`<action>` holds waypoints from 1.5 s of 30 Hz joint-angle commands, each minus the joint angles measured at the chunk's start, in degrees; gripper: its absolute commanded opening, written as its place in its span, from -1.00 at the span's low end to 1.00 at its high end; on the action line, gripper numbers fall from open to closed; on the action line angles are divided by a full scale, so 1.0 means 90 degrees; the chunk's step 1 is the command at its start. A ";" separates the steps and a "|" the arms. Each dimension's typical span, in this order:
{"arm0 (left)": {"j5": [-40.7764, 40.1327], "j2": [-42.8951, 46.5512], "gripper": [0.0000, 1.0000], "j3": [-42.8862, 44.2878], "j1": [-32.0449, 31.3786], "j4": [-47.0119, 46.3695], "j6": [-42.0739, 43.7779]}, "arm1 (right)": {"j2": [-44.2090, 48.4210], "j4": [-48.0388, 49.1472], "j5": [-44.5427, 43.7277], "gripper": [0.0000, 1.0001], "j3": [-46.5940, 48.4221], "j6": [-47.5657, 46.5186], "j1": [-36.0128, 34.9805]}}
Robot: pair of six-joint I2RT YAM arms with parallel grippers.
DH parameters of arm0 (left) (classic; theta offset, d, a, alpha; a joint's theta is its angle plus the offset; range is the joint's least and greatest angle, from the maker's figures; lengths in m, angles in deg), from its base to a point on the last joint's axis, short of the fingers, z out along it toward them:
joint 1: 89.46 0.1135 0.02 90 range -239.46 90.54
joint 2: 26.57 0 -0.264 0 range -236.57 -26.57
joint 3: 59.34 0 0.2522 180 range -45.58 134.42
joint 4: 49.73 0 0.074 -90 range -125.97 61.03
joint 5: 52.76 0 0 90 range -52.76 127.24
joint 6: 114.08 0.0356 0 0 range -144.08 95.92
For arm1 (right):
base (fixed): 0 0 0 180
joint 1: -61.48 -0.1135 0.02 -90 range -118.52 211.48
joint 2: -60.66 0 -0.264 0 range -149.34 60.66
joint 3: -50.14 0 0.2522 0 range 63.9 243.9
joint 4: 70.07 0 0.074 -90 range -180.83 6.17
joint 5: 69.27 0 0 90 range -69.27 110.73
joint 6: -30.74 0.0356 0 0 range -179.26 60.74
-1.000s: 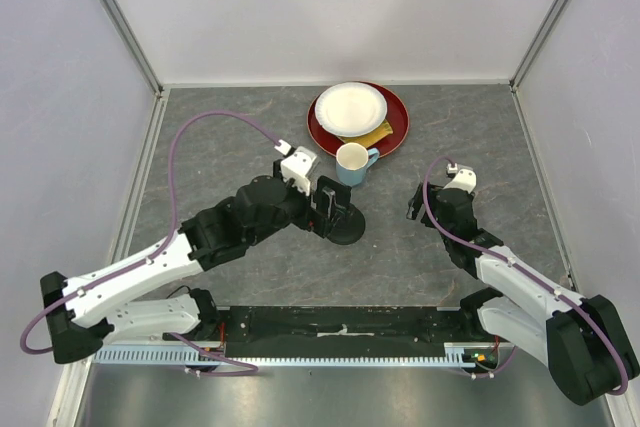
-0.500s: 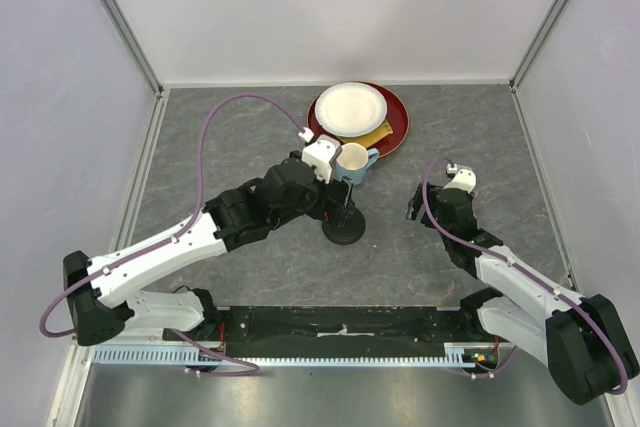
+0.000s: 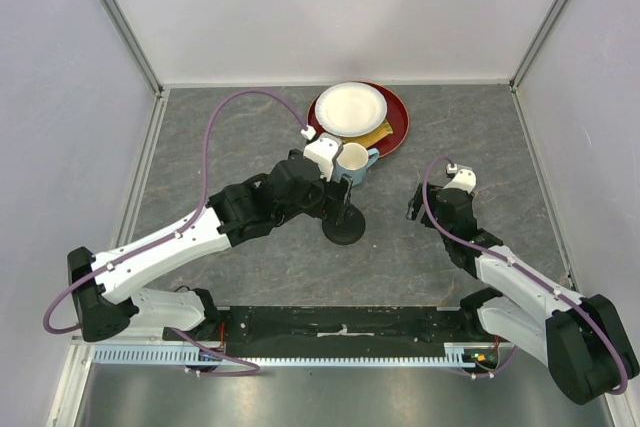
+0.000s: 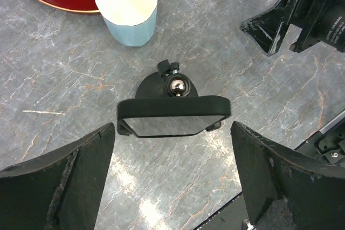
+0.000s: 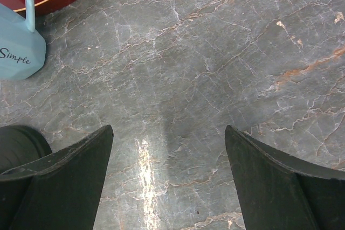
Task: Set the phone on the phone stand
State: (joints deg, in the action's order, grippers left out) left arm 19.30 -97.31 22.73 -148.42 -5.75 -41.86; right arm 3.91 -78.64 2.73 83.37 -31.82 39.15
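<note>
Black slab phone (image 4: 173, 117) w/ glossy face, rounded corners, atop stand (image 4: 152, 85)

The phone (image 4: 173, 116), a thin black slab with rounded corners and a glossy screen, sat crosswise on the phone stand (image 4: 156, 85), long edge level and face tilted upward. The stand's round black base and shiny ball joint showed just behind it, on the grey table (image 4: 64, 79) near the blue mug (image 4: 129, 12).
</note>
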 commanded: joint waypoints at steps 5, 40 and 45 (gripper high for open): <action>-0.0351 -0.0137 0.98 0.0505 -0.0002 0.0295 -0.0046 | 0.0017 0.0214 -0.0022 0.82 0.0015 0.0056 0.0000; -0.0253 -0.0665 -0.44 0.0613 -0.0002 -0.0066 0.0247 | -0.0071 0.0253 0.0037 0.82 0.0035 0.0037 0.0010; -0.0390 -0.0500 -0.95 0.0593 -0.0002 0.0011 0.0150 | -0.0071 0.0253 0.0047 0.81 0.0035 0.0047 0.0000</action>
State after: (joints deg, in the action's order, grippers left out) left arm 17.80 -103.89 27.04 -148.42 -3.48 -41.36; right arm 3.47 -78.27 2.95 83.37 -31.82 39.15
